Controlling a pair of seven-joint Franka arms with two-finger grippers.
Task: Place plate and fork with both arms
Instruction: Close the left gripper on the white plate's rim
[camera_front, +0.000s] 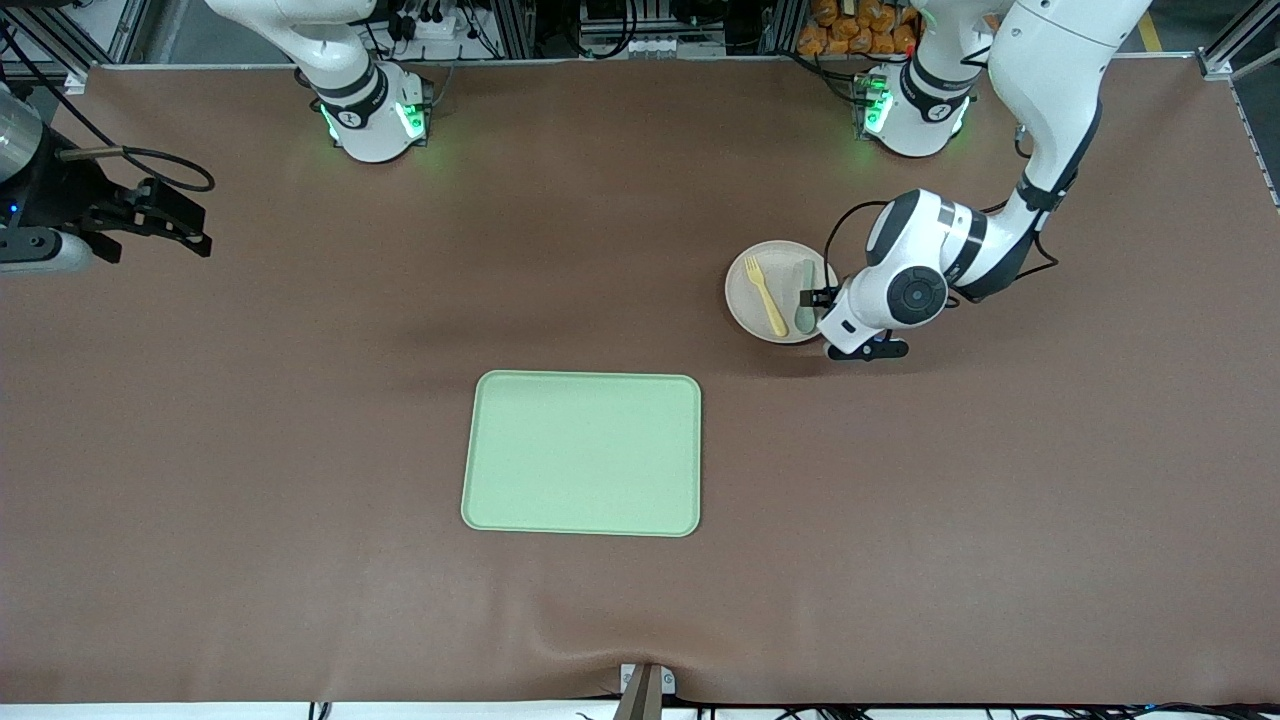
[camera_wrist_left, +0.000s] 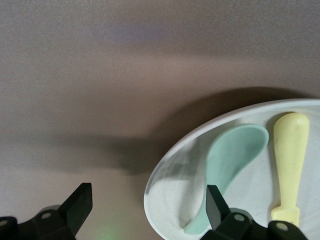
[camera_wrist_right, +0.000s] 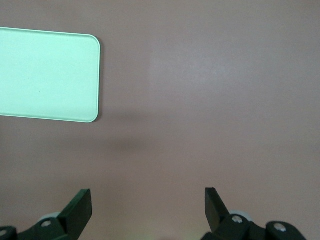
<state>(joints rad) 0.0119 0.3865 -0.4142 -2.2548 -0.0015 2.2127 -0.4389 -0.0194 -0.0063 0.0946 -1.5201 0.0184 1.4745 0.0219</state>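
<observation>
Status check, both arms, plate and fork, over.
Left tool open, straddling the plate rim. Right tool open, waiting above bare table. Fork and spoon on plate; tray unobstructed.

Round pale beige-pink plate (camera_front: 752, 300) flat on table, toward left arm's end. Small yellow fork (camera_front: 766, 297) lying flat in it, tines pointing toward robot bases.

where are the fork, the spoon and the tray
fork (camera_front: 766, 296): front view, middle of its handle
spoon (camera_wrist_left: 231, 158): left wrist view, its bowl
tray (camera_front: 583, 452): front view, its flat centre
</observation>
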